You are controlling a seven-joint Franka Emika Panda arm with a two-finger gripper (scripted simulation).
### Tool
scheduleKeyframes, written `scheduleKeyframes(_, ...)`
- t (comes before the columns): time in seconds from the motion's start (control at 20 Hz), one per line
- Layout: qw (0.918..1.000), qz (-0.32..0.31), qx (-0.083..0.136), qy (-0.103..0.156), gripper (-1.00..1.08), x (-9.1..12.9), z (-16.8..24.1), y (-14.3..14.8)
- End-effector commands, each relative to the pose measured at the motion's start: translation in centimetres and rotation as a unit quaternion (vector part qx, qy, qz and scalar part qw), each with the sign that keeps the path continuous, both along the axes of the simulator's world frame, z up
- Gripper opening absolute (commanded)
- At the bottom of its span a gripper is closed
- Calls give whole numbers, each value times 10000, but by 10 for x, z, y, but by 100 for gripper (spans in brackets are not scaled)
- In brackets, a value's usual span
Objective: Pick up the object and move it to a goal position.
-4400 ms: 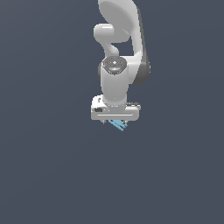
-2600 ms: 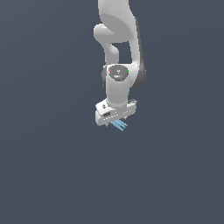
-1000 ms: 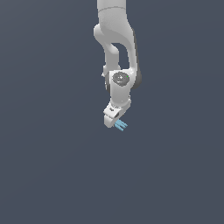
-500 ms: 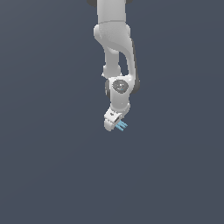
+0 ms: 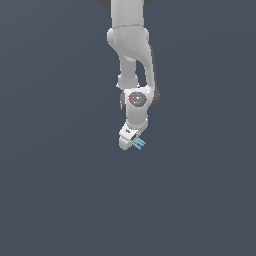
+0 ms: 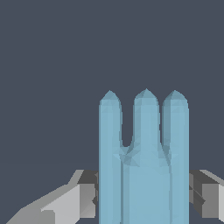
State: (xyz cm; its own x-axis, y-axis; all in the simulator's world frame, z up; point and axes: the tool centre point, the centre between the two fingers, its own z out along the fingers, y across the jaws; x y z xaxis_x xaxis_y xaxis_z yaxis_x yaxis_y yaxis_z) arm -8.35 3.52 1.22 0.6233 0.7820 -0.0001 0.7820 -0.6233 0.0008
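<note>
White arm [image 5: 131, 60] hanging down from the exterior view's top edge against plain dark grey. Gripper [image 5: 133, 142] at its lower end, angled toward the exterior view's right. Fingers [image 6: 81, 199] closed on a pale blue three-pronged fork [image 6: 144, 162], pinched from both sides; prongs jutting beyond the fingertips, not yet lifted.
</note>
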Motion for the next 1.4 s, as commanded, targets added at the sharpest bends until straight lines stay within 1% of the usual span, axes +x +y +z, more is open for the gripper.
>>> scheduleKeyframes(0.0,10000,2,2,4,-100,0,-1,0)
scheduleKeyframes(0.3,10000,1,0,1,-100,3,3,3)
scheduleKeyframes(0.6,10000,1,3,1,-100,16,19,17)
scheduleKeyframes(0.9,10000,2,7,2,-100,40,48,42)
scheduleKeyframes(1.35,10000,1,13,4,-100,88,103,89)
